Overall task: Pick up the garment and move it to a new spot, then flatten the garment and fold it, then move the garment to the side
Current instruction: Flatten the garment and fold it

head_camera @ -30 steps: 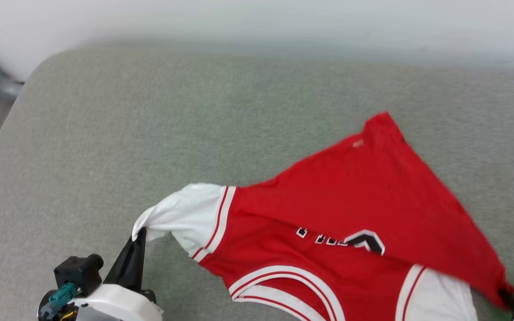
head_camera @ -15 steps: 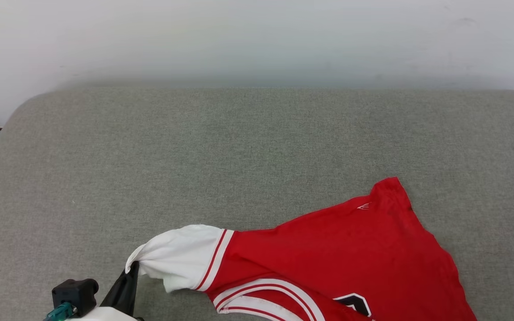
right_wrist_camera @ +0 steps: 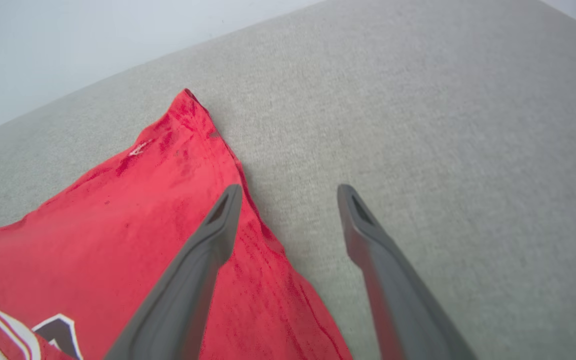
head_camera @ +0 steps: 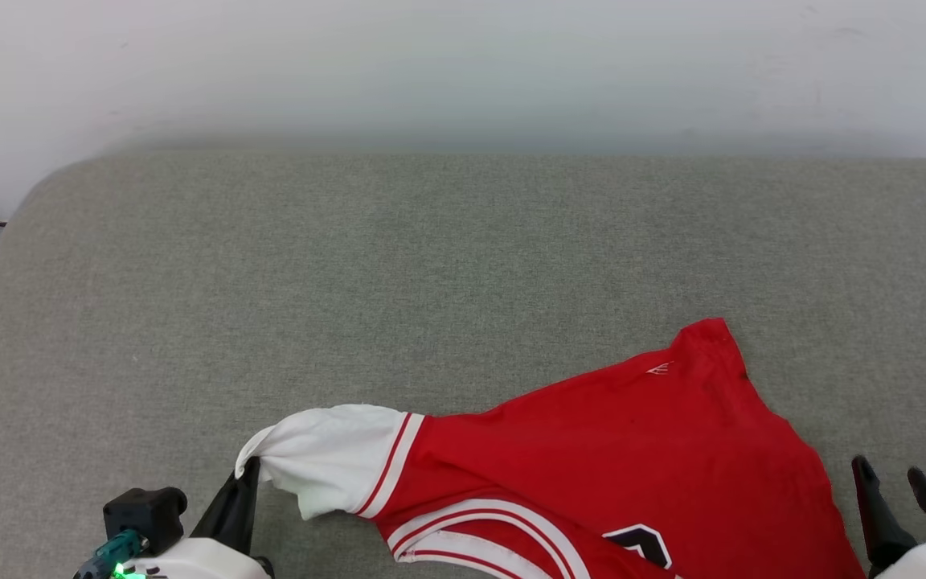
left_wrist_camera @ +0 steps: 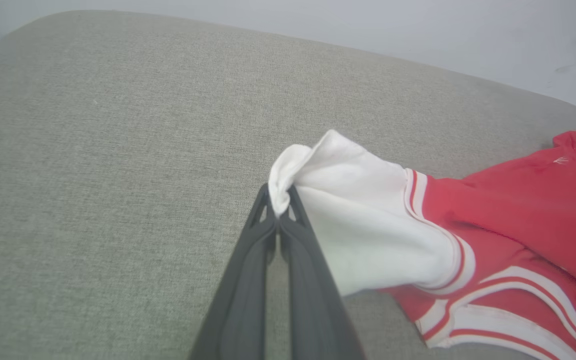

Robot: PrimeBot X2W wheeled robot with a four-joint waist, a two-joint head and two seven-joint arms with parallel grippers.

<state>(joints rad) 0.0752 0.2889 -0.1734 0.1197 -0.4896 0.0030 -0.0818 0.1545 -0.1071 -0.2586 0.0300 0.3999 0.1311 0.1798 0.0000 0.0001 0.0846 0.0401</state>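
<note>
Garment [head_camera: 632,450] numeral [head_camera: 641,544] unreadable; left end effector [left_wrist_camera: 279,200] pinching sleeve [left_wrist_camera: 368,225], right end effector [right_wrist_camera: 290,192] spread.

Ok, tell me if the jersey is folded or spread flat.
Not spread flat: the jersey lies rumpled, partly doubled over, its white sleeve bunched and pinched in the left gripper.

The garment [head_camera: 632,450] is being cut off by the near edge of the head view, and most of its black number [head_camera: 641,544] is being lost with it. A white mark [head_camera: 659,369] near the far corner is being left too small to read. The tip of the white sleeve [left_wrist_camera: 363,220] is being hidden between the pressed-together fingers of the left gripper [left_wrist_camera: 279,189]. In the right wrist view, some red cloth is being covered by one finger of the right gripper [right_wrist_camera: 290,192].
</note>
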